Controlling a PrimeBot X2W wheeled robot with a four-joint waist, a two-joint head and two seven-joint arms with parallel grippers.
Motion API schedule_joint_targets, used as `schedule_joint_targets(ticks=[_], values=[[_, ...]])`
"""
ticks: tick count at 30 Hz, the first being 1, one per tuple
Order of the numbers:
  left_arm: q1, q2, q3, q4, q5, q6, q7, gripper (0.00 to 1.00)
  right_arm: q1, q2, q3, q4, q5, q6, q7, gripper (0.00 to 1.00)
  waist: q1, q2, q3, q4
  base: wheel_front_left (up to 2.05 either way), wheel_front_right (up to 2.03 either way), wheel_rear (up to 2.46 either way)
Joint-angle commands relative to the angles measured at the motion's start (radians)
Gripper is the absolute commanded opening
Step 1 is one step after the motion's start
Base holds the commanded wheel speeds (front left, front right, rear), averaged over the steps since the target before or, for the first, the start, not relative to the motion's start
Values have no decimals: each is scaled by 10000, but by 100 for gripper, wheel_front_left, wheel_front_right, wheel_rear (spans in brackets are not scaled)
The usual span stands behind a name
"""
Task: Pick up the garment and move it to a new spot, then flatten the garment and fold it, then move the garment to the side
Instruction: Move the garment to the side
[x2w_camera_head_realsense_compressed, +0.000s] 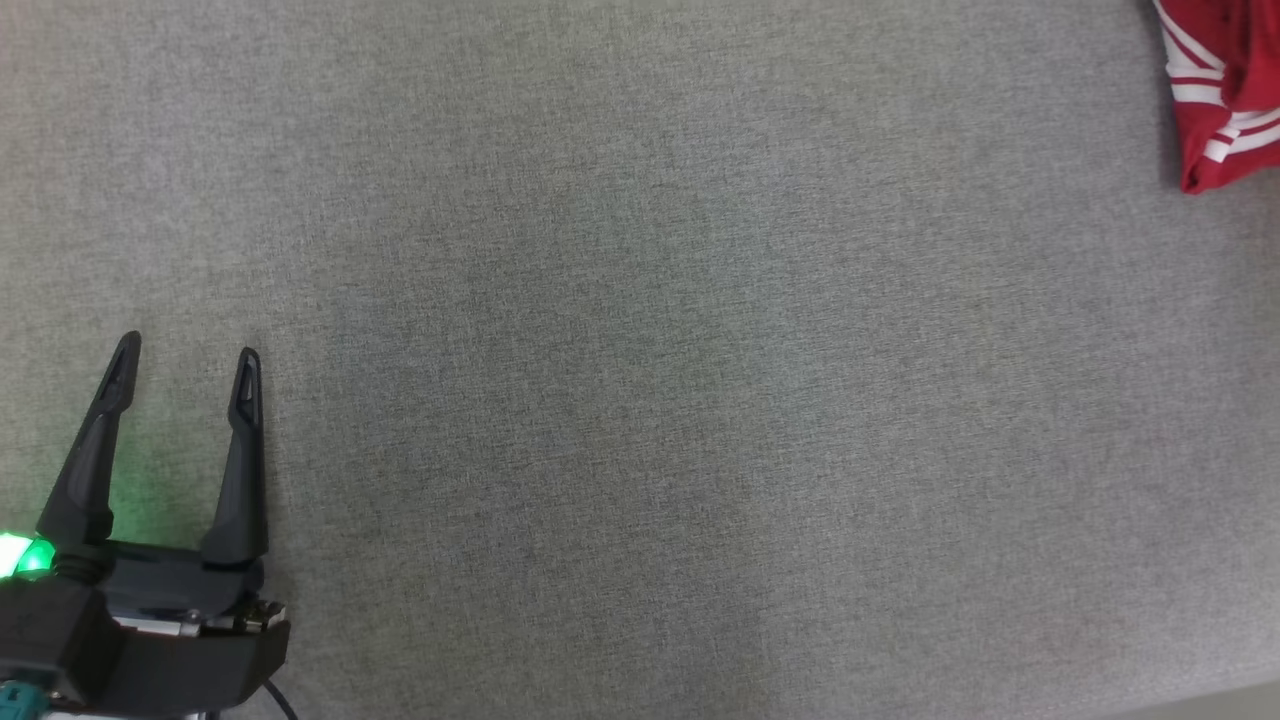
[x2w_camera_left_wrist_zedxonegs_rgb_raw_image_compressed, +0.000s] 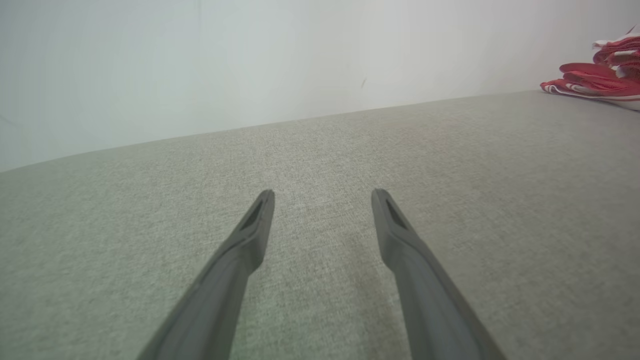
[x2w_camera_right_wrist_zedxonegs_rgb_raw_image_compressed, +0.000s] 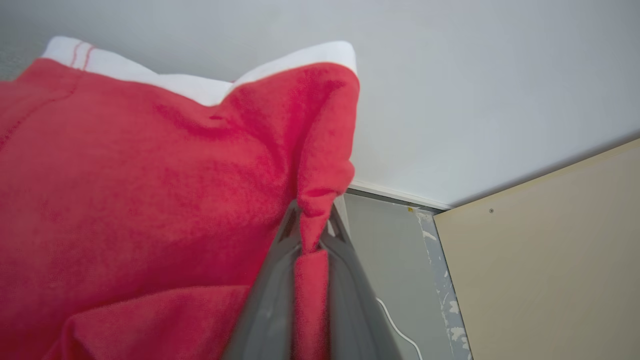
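The garment (x2w_camera_head_realsense_compressed: 1225, 90) is red with white stripes and lies bunched at the far right top corner of the grey cloth surface (x2w_camera_head_realsense_compressed: 640, 350). From the left wrist it appears as a red heap (x2w_camera_left_wrist_zedxonegs_rgb_raw_image_compressed: 597, 80) at the far right. In the right wrist view my right gripper (x2w_camera_right_wrist_zedxonegs_rgb_raw_image_compressed: 311, 227) is shut on a pinched fold of the red garment (x2w_camera_right_wrist_zedxonegs_rgb_raw_image_compressed: 150, 200), whose white trim runs along the top. My left gripper (x2w_camera_head_realsense_compressed: 188, 362) stands open at the lower left, low over bare cloth, far from the garment, with nothing between its fingers (x2w_camera_left_wrist_zedxonegs_rgb_raw_image_compressed: 250, 235).
A pale wall (x2w_camera_left_wrist_zedxonegs_rgb_raw_image_compressed: 250, 60) rises behind the surface. The right wrist view takes in a white wall, a beige panel (x2w_camera_right_wrist_zedxonegs_rgb_raw_image_compressed: 550, 260) and a strip of grey floor with a white cable (x2w_camera_right_wrist_zedxonegs_rgb_raw_image_compressed: 397, 327).
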Motion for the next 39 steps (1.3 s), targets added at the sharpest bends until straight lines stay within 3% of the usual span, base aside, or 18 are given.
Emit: schedule_joint_targets(ticks=[1,5,6,7,15,25,39], values=[[116,37,32,-23,-3,42,6,100,-74,-27,-5,107,-75,-30,38,0,0,0,46,30,0,0,0],[104,72,72,-50,-46,96,2,100,-286,20,-80,356,-353,-30,-104,0,0,0,130,32,0,0,0],[93,79,72,-49,-49,106,2,100,-317,37,-116,387,-441,-30,-219,44,0,0,145,28,0,0,0],[81,85,70,-44,-55,119,2,100,-301,81,-114,425,-501,-30,-279,100,0,0,153,21,0,0,0],[60,24,14,211,-160,191,-18,100,-450,440,-390,554,-825,-30,-998,100,0,0,-104,-50,0,0,0],[345,-465,-154,847,-306,296,-90,100,92,1209,-828,-12,-508,-30,-2341,100,0,0,-1479,391,0,0,0],[1003,-1004,-126,1349,-439,397,-86,100,2671,3140,-1770,-1000,-617,-30,-3932,100,0,0,-3521,1139,0,0,0]])
